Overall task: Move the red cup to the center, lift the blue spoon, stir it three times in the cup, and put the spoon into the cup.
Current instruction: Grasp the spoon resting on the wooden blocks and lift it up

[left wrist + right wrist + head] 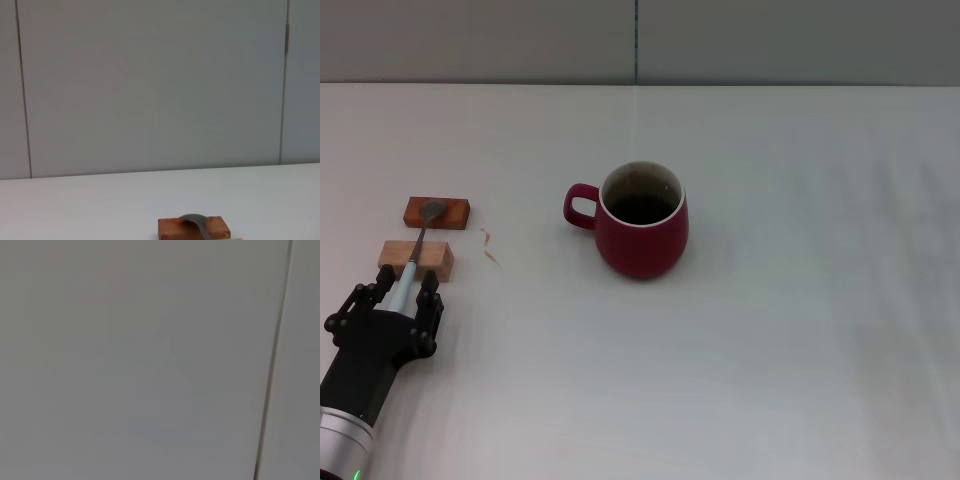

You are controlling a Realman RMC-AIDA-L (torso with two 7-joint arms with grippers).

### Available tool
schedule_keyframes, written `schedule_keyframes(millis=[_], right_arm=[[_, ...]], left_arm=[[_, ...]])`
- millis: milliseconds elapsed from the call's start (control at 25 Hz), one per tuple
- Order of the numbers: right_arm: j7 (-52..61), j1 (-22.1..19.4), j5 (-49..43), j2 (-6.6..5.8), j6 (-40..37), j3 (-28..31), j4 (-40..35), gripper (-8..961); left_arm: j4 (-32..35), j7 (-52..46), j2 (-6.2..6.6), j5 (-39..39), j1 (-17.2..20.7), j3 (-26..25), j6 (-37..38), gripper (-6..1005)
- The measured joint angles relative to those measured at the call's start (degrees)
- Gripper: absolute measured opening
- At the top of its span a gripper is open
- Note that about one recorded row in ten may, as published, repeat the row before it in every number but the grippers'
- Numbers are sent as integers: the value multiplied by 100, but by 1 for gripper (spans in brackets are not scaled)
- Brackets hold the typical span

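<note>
Standing near the middle of the white table (800, 380), the red cup (640, 224) is showing its handle toward the robot's left, with bare tabletop lying open around it and to the right. At the left edge, the blue spoon (420, 240) is bridging two wooden blocks (436, 212), its bowl on the darker far one. The left gripper (404, 290) is reaching in low from the near left corner, its fingers straddling the spoon's pale handle end; whether they are clamping it I cannot tell.
</note>
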Motion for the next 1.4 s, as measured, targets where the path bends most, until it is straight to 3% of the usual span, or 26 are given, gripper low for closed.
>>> schedule_keyframes(millis=[200, 800, 1400], right_arm=[[0, 0, 0, 0, 0, 0, 8, 618], [0, 0, 2, 0, 0, 1, 13, 616], [0, 0, 1, -3, 0, -8, -1, 615]], left_arm=[[-1, 0, 0, 0, -1, 0, 8, 472], [-2, 5, 0, 35, 0, 0, 8, 290], [-1, 0, -9, 4, -46, -30, -25, 274]])
